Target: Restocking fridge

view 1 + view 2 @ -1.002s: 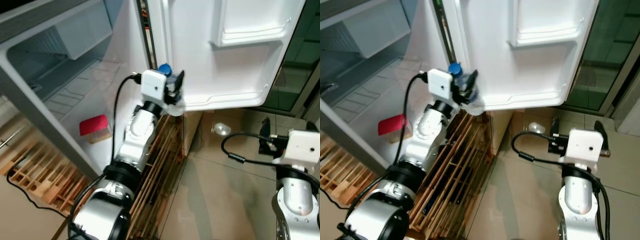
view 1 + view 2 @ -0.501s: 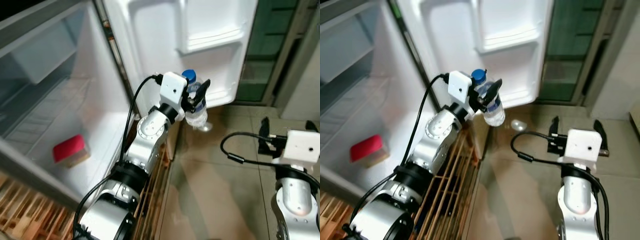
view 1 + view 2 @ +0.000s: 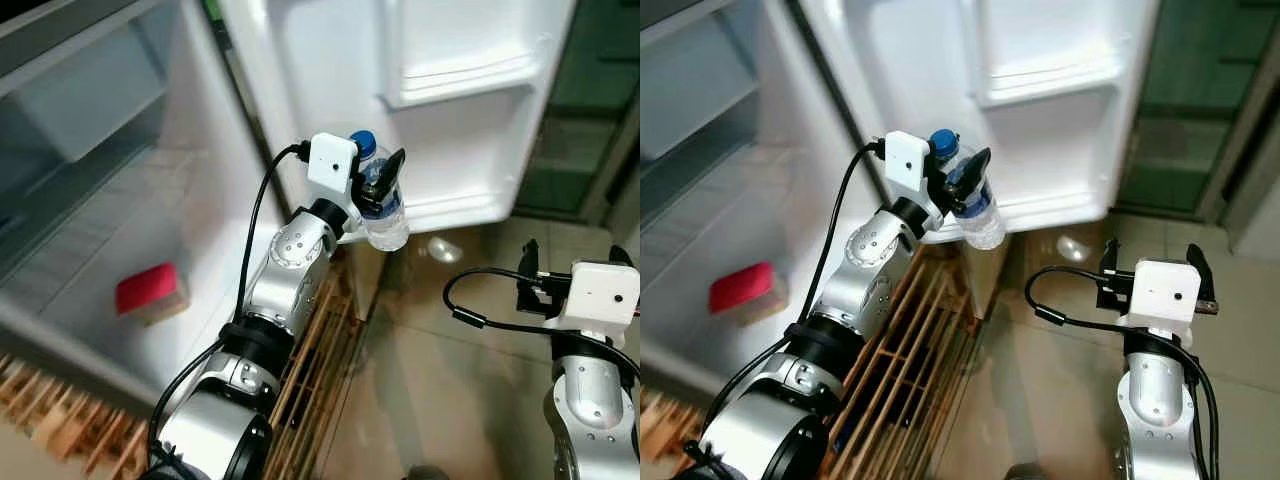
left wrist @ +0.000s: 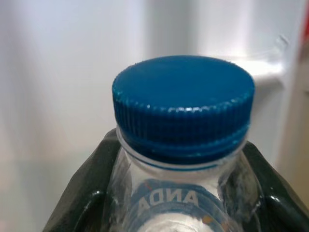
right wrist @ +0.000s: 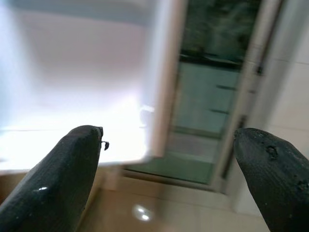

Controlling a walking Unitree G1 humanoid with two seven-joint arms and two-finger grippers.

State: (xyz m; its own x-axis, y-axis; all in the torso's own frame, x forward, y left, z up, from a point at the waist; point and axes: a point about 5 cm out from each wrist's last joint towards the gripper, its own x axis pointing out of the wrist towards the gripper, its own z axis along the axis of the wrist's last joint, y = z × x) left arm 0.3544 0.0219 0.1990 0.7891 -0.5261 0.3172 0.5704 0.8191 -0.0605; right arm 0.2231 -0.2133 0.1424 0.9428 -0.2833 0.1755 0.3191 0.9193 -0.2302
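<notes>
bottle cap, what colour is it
Blue; the bottle cap shows best in the left wrist view, held by the left gripper.

Fridge shelf and floor, as we see them

We've got one red box [image 3: 150,293] sitting on the glass fridge shelf [image 3: 120,230], toward its front edge. Down below, a slatted wooden pallet [image 3: 910,350] lies on the tiled floor [image 3: 440,390] beside the fridge, and the shiny tiles show a bright spot of reflected light.

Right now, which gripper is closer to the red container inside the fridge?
Left. The left gripper is raised by the fridge door, shut on the water bottle, up and right of the red container. The right gripper hangs open over the floor, farther right.
</notes>
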